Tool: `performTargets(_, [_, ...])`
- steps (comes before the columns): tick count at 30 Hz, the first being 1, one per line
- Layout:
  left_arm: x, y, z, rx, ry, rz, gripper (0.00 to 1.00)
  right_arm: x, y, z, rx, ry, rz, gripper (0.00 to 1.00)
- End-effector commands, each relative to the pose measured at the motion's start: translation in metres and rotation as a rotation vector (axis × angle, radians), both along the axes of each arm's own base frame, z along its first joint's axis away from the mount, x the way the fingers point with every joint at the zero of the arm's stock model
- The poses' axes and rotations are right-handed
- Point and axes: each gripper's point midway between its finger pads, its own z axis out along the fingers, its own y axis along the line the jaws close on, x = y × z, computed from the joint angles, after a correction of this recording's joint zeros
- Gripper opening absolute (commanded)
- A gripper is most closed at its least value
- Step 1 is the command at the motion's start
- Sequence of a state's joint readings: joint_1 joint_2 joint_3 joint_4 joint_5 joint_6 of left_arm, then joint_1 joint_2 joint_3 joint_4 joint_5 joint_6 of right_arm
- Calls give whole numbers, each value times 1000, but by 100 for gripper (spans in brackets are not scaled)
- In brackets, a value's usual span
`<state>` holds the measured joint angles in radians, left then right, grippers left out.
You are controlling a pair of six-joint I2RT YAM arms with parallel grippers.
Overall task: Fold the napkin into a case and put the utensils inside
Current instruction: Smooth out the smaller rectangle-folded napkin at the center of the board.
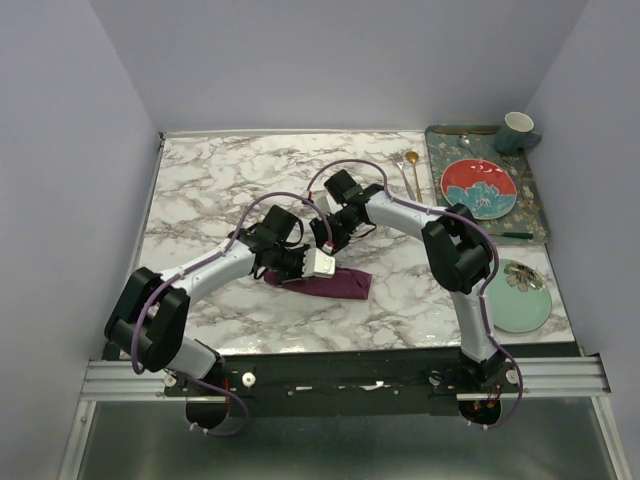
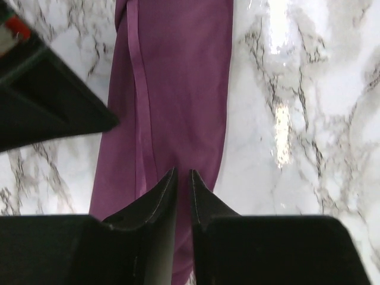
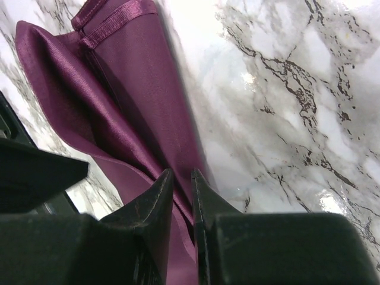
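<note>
The plum-purple napkin (image 1: 345, 284) lies folded into a long narrow strip on the marble near the front middle. My left gripper (image 1: 298, 272) is down on its left end. In the left wrist view its fingertips (image 2: 183, 173) stand almost together with the cloth (image 2: 172, 89) filling the slit. My right gripper (image 1: 328, 246) is just behind it, and its fingers (image 3: 181, 173) straddle a raised fold of the napkin (image 3: 130, 89). The gold spoon (image 1: 411, 160) and the silver fork (image 1: 401, 178) lie at the back right, well away from both grippers.
A patterned tray (image 1: 535, 210) at the back right carries a red plate (image 1: 478, 187) and a teal mug (image 1: 517, 131). A pale green plate (image 1: 520, 295) sits at the right front. The marble table (image 1: 200, 190) is walled on three sides.
</note>
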<state>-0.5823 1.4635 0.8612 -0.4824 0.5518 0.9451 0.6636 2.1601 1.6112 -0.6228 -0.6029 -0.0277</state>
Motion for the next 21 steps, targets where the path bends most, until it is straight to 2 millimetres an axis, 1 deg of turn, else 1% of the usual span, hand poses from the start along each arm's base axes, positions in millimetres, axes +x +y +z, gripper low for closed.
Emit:
performTargets(1, [-10,23,17,38,49,13,24,0,9,-4,37,11,35,26])
performTargets(3, [-15,33,12,67,67,12,24,0,10,-5,43,16,39,26])
performTargets(6, [-13,43,4,97,78,31,24,-3,11,-8,48,28,53,26])
performTargets(9, [-7,46,-1,113,81,41,24,-4,11,-11,50,33,64,26])
performTargets(11, [-3,44,-1,109,76,38,24,-6,11,-13,48,39,67,25])
performTargets(14, [0,42,-3,108,76,36,24,-7,11,-15,50,45,74,20])
performTargets(15, [3,41,-5,108,72,35,24,-7,10,-16,49,47,74,16])
performTargets(18, [8,40,-9,109,62,38,24,-9,10,-17,49,46,81,8])
performTargets(21, [16,36,-9,96,48,62,24,-12,11,-19,51,50,94,6])
